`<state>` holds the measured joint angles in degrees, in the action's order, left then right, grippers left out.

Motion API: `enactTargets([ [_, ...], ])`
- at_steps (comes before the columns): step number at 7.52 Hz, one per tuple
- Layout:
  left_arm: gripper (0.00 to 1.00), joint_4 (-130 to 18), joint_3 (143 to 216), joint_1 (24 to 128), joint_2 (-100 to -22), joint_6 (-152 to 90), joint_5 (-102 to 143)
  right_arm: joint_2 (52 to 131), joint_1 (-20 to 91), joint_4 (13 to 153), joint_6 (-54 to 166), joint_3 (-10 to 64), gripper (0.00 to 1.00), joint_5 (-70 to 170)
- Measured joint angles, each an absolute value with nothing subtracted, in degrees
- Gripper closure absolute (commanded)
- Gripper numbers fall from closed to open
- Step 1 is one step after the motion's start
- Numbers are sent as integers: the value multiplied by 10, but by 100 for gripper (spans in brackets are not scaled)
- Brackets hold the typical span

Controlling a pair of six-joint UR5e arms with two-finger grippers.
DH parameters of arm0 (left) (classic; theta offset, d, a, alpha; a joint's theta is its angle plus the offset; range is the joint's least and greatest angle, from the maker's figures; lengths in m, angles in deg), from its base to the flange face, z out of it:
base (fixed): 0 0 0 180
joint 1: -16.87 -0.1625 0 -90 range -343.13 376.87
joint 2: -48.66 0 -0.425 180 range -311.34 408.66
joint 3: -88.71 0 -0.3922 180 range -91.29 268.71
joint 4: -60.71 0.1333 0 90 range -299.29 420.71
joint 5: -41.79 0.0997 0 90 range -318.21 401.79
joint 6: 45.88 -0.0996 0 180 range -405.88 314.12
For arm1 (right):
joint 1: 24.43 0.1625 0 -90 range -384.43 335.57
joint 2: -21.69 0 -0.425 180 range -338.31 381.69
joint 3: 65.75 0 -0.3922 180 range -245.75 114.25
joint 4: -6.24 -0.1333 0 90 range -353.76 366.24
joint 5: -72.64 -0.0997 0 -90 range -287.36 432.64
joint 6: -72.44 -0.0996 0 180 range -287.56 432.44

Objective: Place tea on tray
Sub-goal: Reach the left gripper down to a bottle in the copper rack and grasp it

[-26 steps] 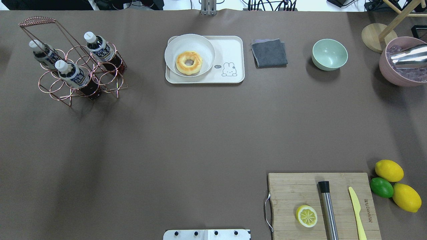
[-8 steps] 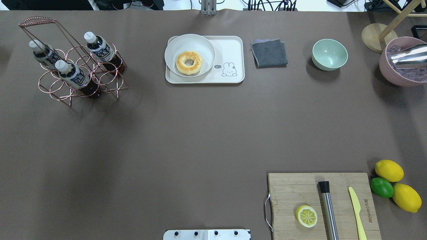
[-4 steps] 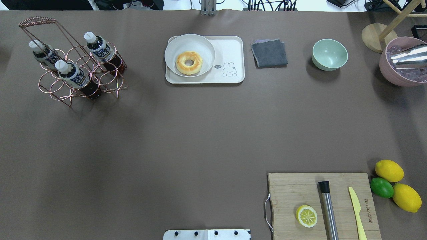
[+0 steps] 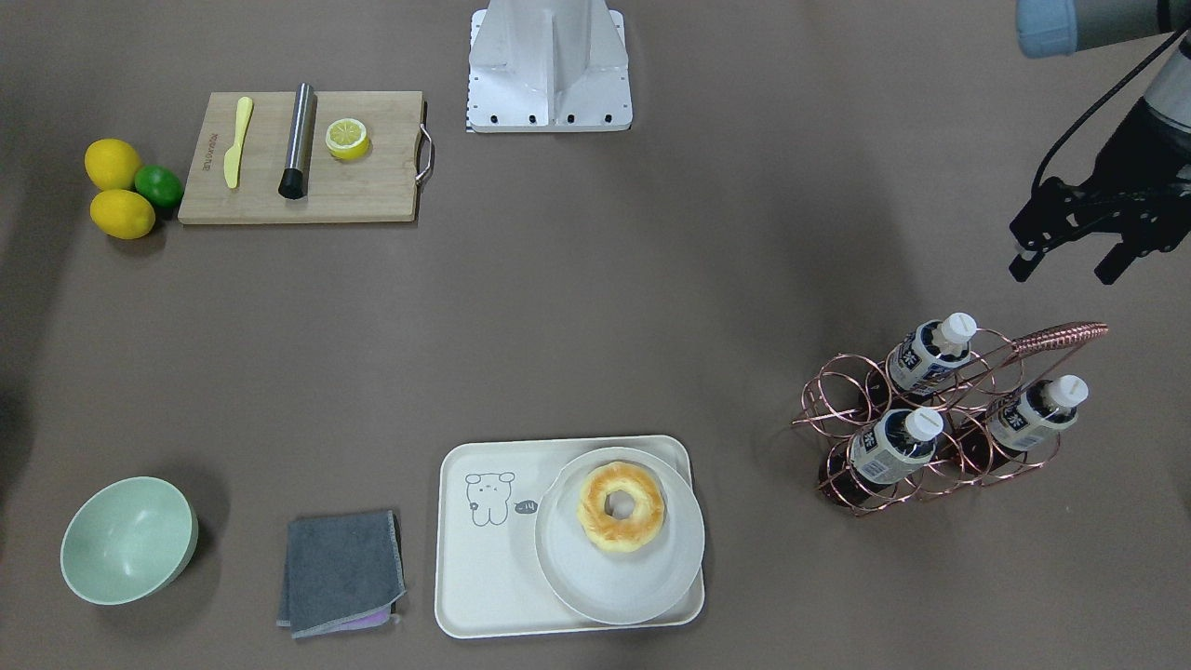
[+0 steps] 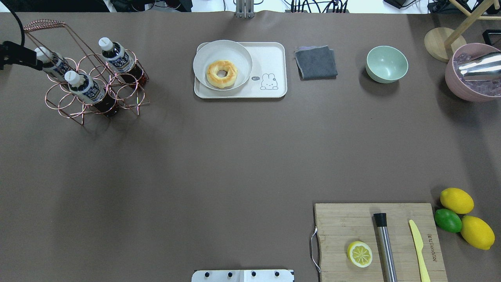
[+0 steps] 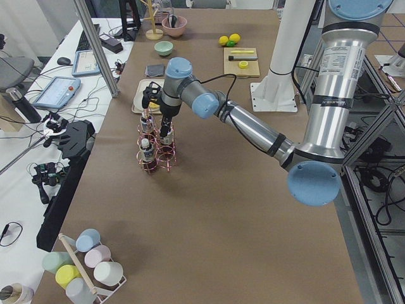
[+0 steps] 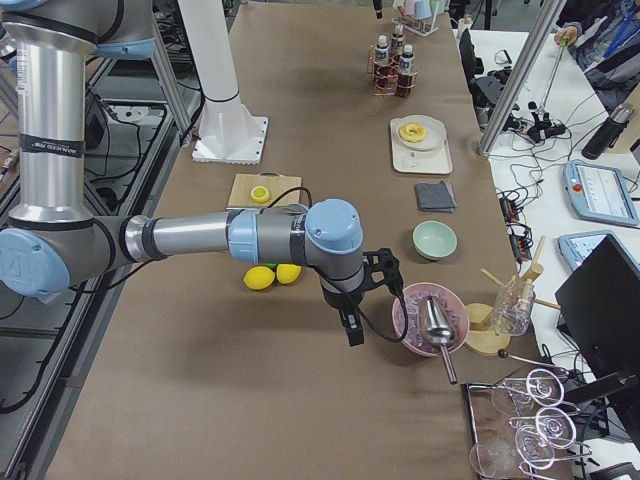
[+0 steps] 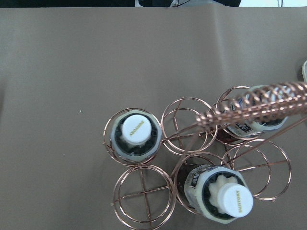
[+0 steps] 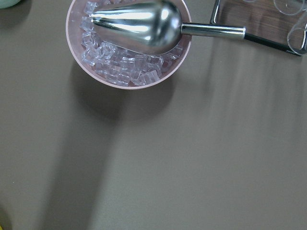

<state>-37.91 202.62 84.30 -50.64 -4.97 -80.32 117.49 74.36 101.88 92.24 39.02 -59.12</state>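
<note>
Arrival of the left gripper [image 4: 1063, 268], unseen overhead a moment ago, fingers seemingly spread, beside the copper rack [image 4: 1061, 332] holding the tea [image 4: 929, 358], well apart from the tray [image 4: 484, 577], suggests pickup is only beginning; the right gripper [image 7: 352, 324] is open

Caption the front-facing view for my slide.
Open left gripper hovers by a copper rack of three tea bottles; doughnut plate sits on the tray.
</note>
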Motion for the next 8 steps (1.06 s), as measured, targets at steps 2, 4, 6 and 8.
enactTargets([
  [2,3,-379,2012,810,-529,-25,-771,1177,744,1019,923,390,0,-591],
  [4,3,-379,1975,796,-559,-21,-758,1181,744,1019,922,390,0,-592],
  [6,12,-380,1958,779,-575,-12,-757,1182,744,1019,921,390,0,-592],
  [8,16,-380,1956,754,-579,9,-756,1182,744,1019,921,390,0,-593],
])
